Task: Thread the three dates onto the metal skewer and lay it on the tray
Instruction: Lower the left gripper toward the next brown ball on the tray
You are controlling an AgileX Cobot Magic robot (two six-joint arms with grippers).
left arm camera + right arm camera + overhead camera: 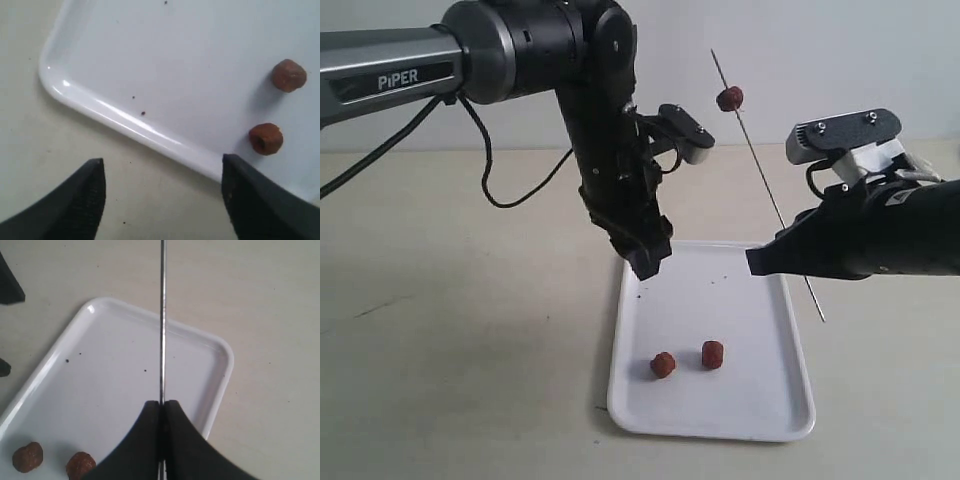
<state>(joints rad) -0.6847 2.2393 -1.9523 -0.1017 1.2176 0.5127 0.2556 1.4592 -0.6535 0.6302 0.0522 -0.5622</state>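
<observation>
Low in the frame's middle, one date [663, 365] and a second date [712, 354] were seen side by side on the tray [620, 400], set on the counter [460, 380]. Above the tray's far left corner the left pincer [645, 262] was spread wide, empty. At centre right the right pincer [757, 262] was clenched on the metal skewer [770, 195], tilted toward the upper middle, a third date [729, 98] threaded near its top.

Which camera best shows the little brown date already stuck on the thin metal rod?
The exterior view: the wrinkled reddish-brown date sits high on the thin grey metal skewer. The right wrist view shows only bare skewer; the left wrist view shows neither.
</observation>
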